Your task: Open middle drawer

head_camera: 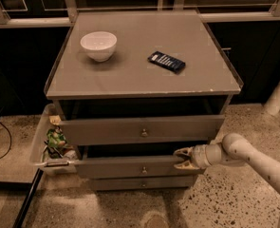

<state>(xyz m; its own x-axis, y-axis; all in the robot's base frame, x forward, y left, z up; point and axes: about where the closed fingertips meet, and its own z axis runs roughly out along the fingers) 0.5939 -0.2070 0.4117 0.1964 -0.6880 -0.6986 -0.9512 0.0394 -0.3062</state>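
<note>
The middle drawer [130,167] is the second of three in the front of the bench [144,80]. It sits under the uppermost drawer [106,130], which stands out from the body with a dark gap behind it. The end effector [181,158] is at the upper right corner of the middle drawer's front, well apart from the round knob [144,169] at the centre. It is partly open, not closed on the panel. From this place I think the main danger is a pull that is not centred: force on one end only can turn the drawer a little in its guides, so it jams instead of sliding. The hold on a thin edge may also slip off. The white arm [258,160] is close under the uppermost drawer and could knock it if it rises. On the left, a plastic bin [39,141] with packets hangs just beside the drawer's end and could catch on it. A hard jerk might shake the white bowl [98,45] and the dark flat object [166,61] on top.
</note>
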